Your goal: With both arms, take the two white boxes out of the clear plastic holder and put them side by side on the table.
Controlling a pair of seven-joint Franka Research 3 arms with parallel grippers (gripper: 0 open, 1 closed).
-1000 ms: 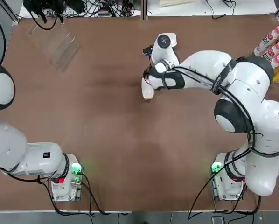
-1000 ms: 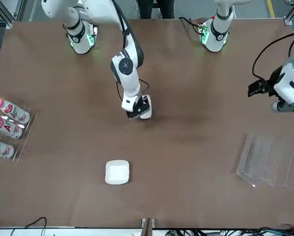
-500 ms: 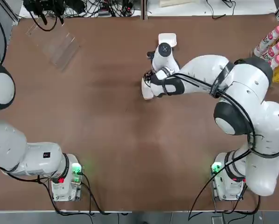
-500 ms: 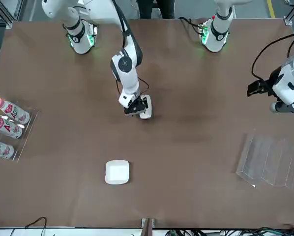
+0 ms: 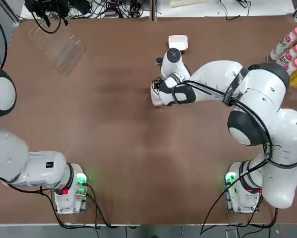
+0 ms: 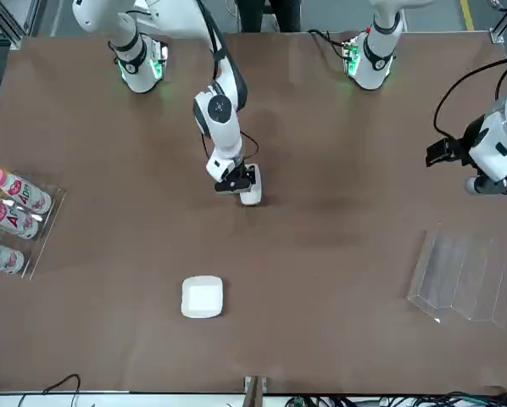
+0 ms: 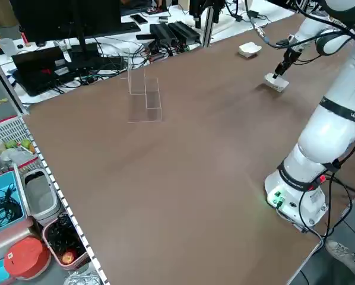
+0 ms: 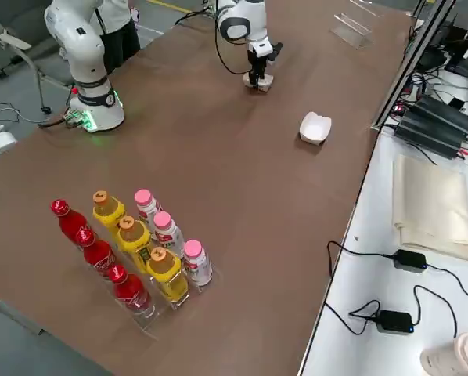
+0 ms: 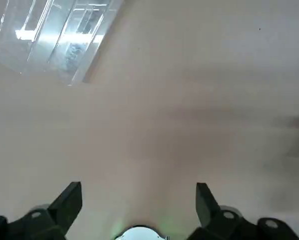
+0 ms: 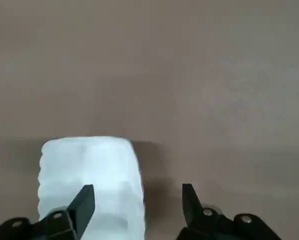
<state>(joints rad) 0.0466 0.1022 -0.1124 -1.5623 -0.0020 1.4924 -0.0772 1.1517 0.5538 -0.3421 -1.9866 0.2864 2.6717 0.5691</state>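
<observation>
Desk [image 5: 123, 173]: carrying all items. R arm [image 5: 262, 84]: reaching out over the mid-desk. L arm [image 5: 7, 148]: waiting at the L side, apparently idle. Pink-, orange- and red-capped bottles [image 8: 165, 270]: standing at the R edge, not concerning this job. Clear stepped holder [image 6: 465, 275]: lying on the L part of the desk, w/ neither box sitting in it.

L gripper [image 9: 139, 186]: hanging near the holder, jaws parted, gripping nothing.

R gripper [image 10: 137, 186]: hovering at the near box, jaws apart, not clasping it. Near box [image 6: 251, 186]: lying just beside/below the R gripper, extending past one finger, so not centred btwn the two. Far box [image 6: 203, 297]: resting flat nr the far desk edge, well apart from its twin & ahead of the R gripper.

Handling, est.: both boxes looking light, fairly stiff, poss. slippery on smooth walls. Recommending a low grip across opp. side walls, mod. force. Off-centre closing would be risking a skewed box. Side-by-side placement: outstanding.
</observation>
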